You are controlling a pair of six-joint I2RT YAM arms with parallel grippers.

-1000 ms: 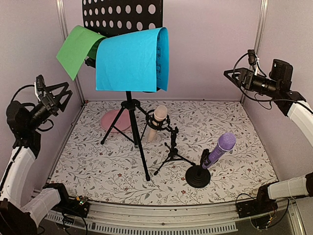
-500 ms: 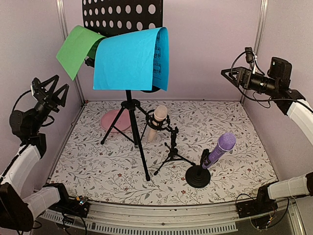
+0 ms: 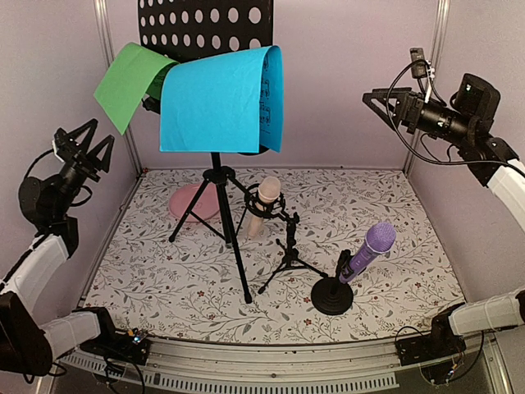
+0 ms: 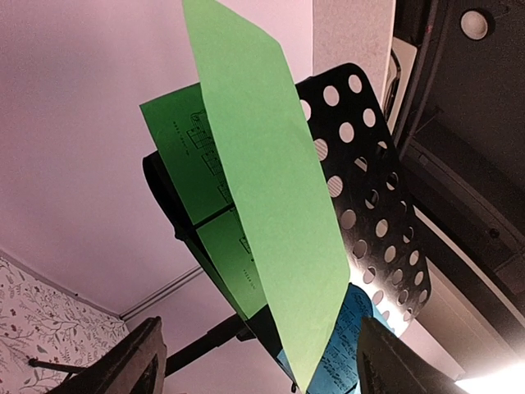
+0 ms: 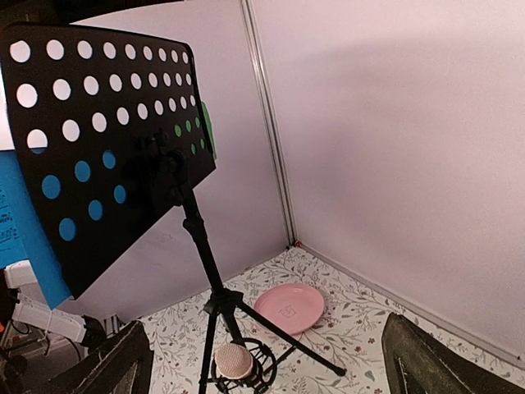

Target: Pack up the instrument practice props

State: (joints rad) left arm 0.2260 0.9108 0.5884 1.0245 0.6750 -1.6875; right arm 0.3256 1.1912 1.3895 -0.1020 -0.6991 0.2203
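The left arm bends up along the left wall, its left gripper (image 3: pixel 89 138) lifted, jaws spread and empty, aimed toward the green sheet (image 3: pixel 127 82). That sheet droops off the left edge of the black perforated rack (image 3: pixel 205 25). The blue sheet (image 3: pixel 220 100) hangs over the rack's front. Below, on the floral mat (image 3: pixel 164 279), the beige microphone (image 3: pixel 267 197) and the purple microphone (image 3: pixel 373 246) each sit in a small black stand. The right arm reaches in high, its right gripper (image 3: pixel 376 100) wide open, holding nothing, facing the rack.
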